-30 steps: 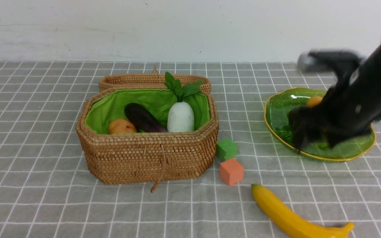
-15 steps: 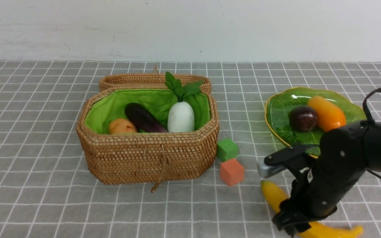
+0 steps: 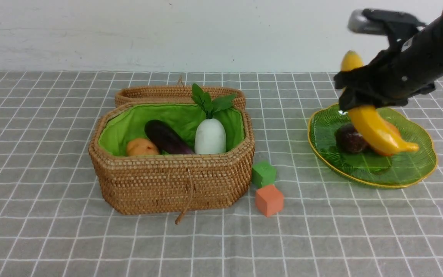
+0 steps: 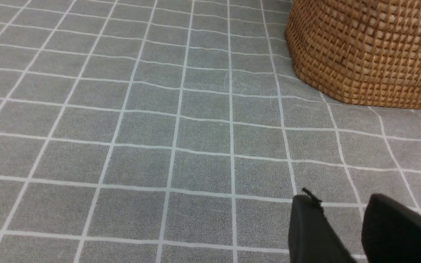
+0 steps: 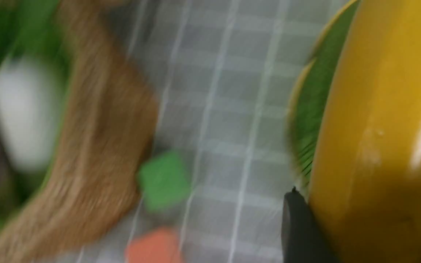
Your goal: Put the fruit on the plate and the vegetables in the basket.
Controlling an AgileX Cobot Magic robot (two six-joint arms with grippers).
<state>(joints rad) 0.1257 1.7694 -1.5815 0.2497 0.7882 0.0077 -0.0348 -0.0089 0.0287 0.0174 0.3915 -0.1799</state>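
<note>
Banana [image 3: 371,123] is up in the air, pinched by the right gripper [image 3: 362,98] around its upper third, hanging tilted w/ the lower tip pointing down-right over the plate [image 3: 410,173]. In the right wrist view the banana's yellow skin fills the right side of the frame, pressed against one dark finger [image 5: 302,230], so the grip looks firm; the rest of that view is blurred. On the plate already: the maroon fruit [image 3: 349,139], and the mango [image 3: 392,129], which is mostly hidden behind the banana w/ only an orange edge showing. So judging by this, the step in hand is the last fruit: carry done or nearly so, release still to come. Next move prob. calls for lowering the banana toward the bare green part at the plate's near side, clear of the two fruits, then spreading the gripper low enough that the long curved toy doesn't roll or slide over the thin gold rim. Basket [image 3: 175,184] sits well apart to the left on the desk [image 3: 52,231], holding potato [image 3: 141,147], eggplant [image 3: 166,138] and radish [image 3: 210,135]; no gourd visible there, can't tell if it's hidden. Green cube [image 3: 263,174] and orange cube [image 3: 269,199] lie between basket and plate. Left gripper [image 4: 342,226] hovers low over bare cloth near the basket's wall, fingers slightly apart, holding nothing.
</note>
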